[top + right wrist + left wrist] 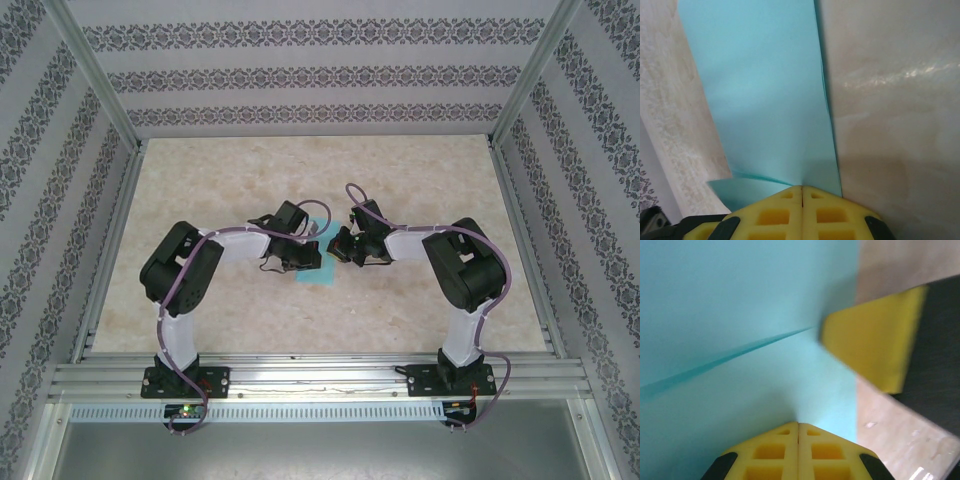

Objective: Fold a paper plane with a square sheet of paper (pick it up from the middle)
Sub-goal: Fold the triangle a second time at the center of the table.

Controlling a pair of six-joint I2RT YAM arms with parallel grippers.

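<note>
Left pincer shut, pressing on top of square sheet of paper; right pincer clamped on it; sheet between.

Beige marbled table, glossy, with light glinting off it in the right wrist view. Closed in on three sides by walls papered in grey-and-white ornamental stripes, with aluminium posts rising at the back corners. Along the near edge, ribbed aluminium rails, then a slotted strip and a plain grey metal panel nearest the camera.
</note>
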